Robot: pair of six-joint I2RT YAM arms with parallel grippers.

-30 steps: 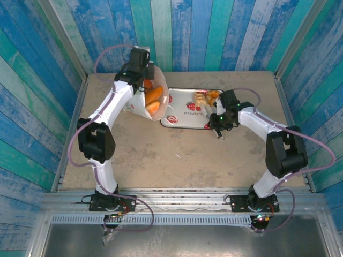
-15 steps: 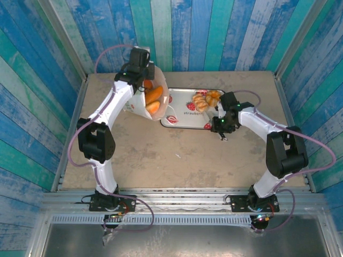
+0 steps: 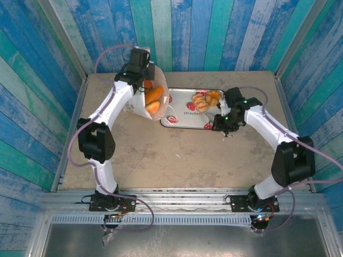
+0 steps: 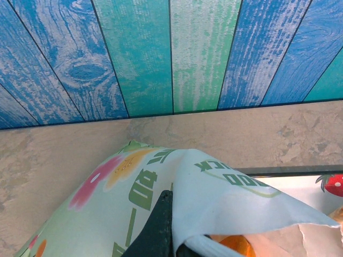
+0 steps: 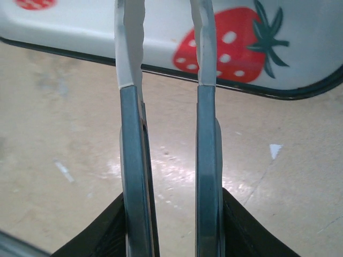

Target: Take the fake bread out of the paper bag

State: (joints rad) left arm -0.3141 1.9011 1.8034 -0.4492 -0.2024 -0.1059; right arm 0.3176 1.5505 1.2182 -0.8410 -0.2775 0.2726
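The left end effector (image 3: 140, 67) is clenched on the far rim of the paper bag (image 3: 164, 92), holding its mouth up and turned toward the tray (image 3: 182, 99), and three orange pieces of fake bread (image 3: 154, 95) lie inside the opening; other pieces rest together on the tray's far right part. The right end effector (image 3: 225, 130) hangs over the surface (image 3: 177, 155) just beside the tray's near edge, its jaws a narrow gap apart with a pair of tongs between them. The step in hand appears to be the reach back for another piece. To do it well, the right arm should spread its jaws wider before it enters the mouth, come in along the opening rather than across the paper wall, take the nearest, lowest piece first, and lift clear of the rim. The left grip should hold firm so the mouth does not sag.
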